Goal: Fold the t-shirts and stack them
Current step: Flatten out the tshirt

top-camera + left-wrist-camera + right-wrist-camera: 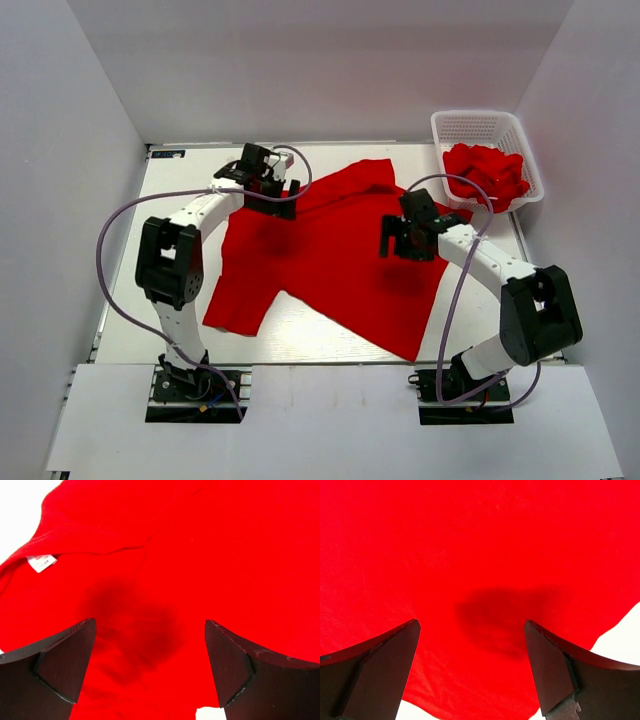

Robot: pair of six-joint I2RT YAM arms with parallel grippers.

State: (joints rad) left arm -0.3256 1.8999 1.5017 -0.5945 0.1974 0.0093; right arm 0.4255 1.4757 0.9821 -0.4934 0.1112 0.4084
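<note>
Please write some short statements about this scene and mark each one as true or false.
1. One red t-shirt lies spread on the table. True.
2. The white basket is empty. False: it holds crumpled red shirts.
3. The left gripper and the right gripper are both open. True.
4. The right gripper is holding a sleeve. False: it holds nothing; its jaws stand apart above the cloth.

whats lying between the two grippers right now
Only the spread-out red t-shirt. In the top view its cloth fills the stretch from the left gripper to the right gripper, with nothing lying on it.
</note>
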